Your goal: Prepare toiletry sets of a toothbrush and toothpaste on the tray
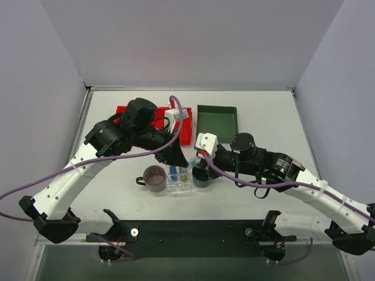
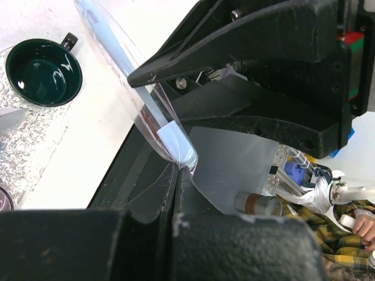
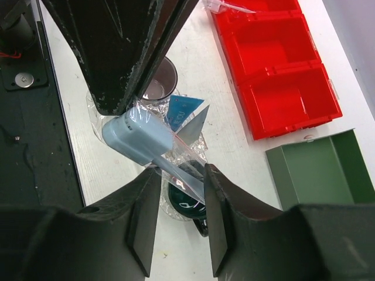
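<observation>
White tabletop fills the scene, with plain grey walls on three sides. Near its front edge lies the tray, clear and bumpy. A grey-brown mug stands at the tray's left end and a dark green mug at its right end. Between them, on the tray, lies a blue packet. Beyond the tray, toward the back wall, sits a red three-compartment bin, and the dark green square bin is beyond the tray's right end.

Both arms reach in over the tray and meet above its middle. The left gripper has its fingers pressed together on the crimped end of a clear wrapper. Sealed inside this wrapper is the toothbrush, light blue and slim. It hangs in the air above the tray, tilted, touching nothing below.

The right gripper stands at the wrapper's middle, its fingers a narrow way apart with the clear film running between them. The film seems to brush one finger. Whether the fingers actually pinch it, I cannot tell.
</observation>
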